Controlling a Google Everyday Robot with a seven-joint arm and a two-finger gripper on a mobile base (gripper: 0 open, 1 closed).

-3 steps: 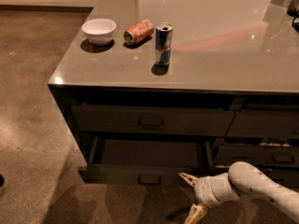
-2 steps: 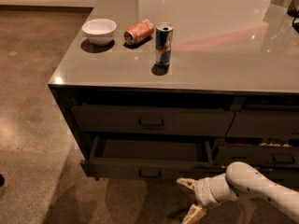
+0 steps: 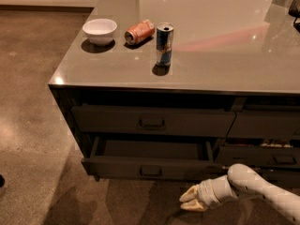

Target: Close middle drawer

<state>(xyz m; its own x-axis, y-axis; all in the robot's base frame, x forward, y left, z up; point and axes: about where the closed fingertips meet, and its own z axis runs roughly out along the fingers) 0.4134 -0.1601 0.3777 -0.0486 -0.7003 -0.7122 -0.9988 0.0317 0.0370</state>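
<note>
The middle drawer (image 3: 150, 168) is a wide, shallow dark drawer in the left column of the cabinet, pulled partly out, with its dark inside showing and a small central handle (image 3: 150, 170) on its low front. My gripper (image 3: 187, 200) is on a white arm coming in from the lower right. It sits low, just in front of and below the drawer's right end, with its two pale fingers close together and nothing between them.
A closed drawer (image 3: 152, 121) sits above. Narrower drawers (image 3: 262, 156) fill the right column. On the grey countertop (image 3: 225, 55) stand a white bowl (image 3: 100, 31), a tipped orange can (image 3: 139, 31) and an upright blue can (image 3: 164, 44). Brown floor lies to the left.
The middle drawer has slid inward and sticks out less than before. My gripper has moved down in front of the drawer.
</note>
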